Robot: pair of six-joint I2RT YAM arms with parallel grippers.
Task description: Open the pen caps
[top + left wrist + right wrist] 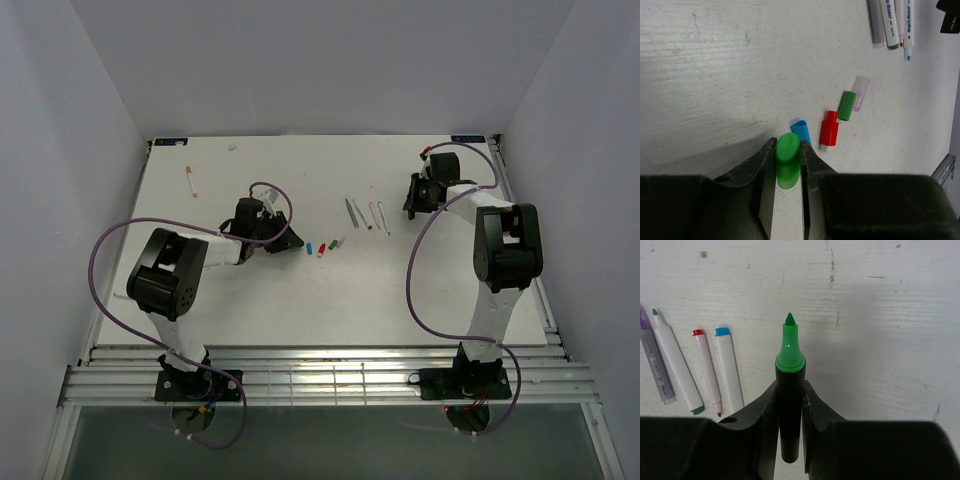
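A scuffed white table [350, 300] sits boxed in by plain pale walls [330, 60] — evenly lit.

Green cap [788, 150]: gripped, detached. Blue cap [801, 131], red cap [829, 129], dark green cap [845, 105], clear cap [860, 92]: laid in a row. Black marker [789, 405]: gripped, green tip uncovered. Four pens [677, 365]: laid side by side.

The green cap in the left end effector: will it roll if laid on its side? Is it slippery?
Probably light and stiff: the held green cap is a short plastic tube, undeformed in the left end effector. Its round, glossy wall may slip, and could roll on the flat table, though the red cap rests on its side.
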